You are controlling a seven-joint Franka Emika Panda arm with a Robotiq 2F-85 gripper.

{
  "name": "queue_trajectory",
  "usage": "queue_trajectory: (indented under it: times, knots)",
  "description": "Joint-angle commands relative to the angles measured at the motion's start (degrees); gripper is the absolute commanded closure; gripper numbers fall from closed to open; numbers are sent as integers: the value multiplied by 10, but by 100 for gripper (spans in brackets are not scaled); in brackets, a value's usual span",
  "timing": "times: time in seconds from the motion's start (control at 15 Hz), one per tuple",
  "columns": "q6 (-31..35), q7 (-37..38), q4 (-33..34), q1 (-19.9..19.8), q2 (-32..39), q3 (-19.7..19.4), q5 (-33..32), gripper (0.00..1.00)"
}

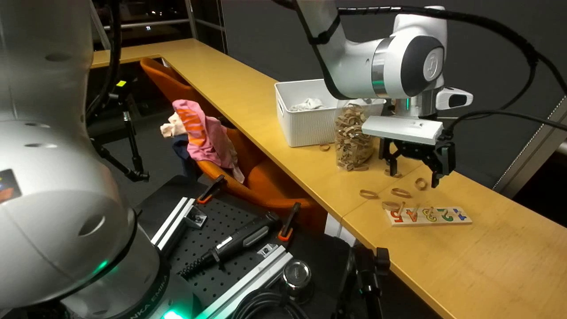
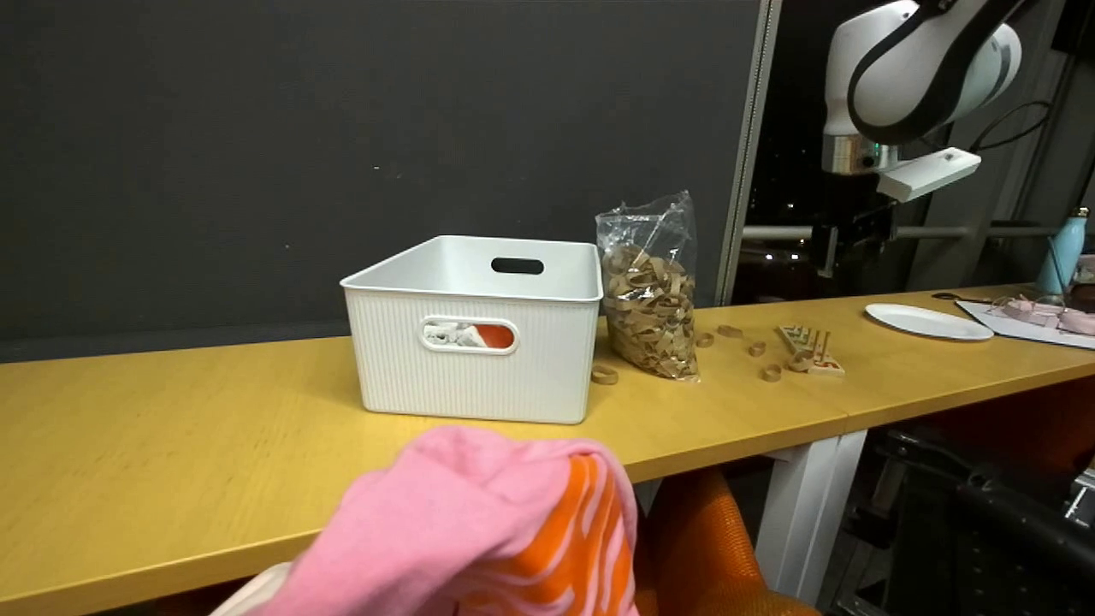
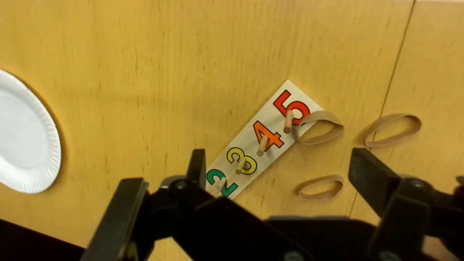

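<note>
My gripper (image 1: 414, 175) hangs over the table with its jaws wide apart and nothing between them. Beneath it, in the wrist view, lies a long wooden board (image 3: 266, 115) with coloured numbers and upright pegs; its far end is hidden behind the left finger (image 3: 197, 165). One tan rubber band (image 3: 324, 141) rests partly on the corner by the red 5, beside its peg. Another loose band (image 3: 317, 196) lies between the fingers' outlines, and a third band (image 3: 393, 141) is further right. In an exterior view the board (image 1: 432, 217) sits in front of several scattered bands.
A clear bag (image 2: 648, 316) full of bands stands beside a white bin (image 2: 470, 385) with cloth inside. A white plate (image 3: 27, 145) lies left in the wrist view. Pink cloth (image 1: 217, 137) drapes over an orange chair. A blue bottle (image 2: 1065, 257) stands at the far end.
</note>
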Motion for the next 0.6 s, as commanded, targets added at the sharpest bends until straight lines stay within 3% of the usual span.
queue_trajectory:
  times: [0.0,0.53]
  knots:
    - [69,-80,-2,-14,26,5,-30,0]
    - [243,-163,9,-4,117,27,-25,0]
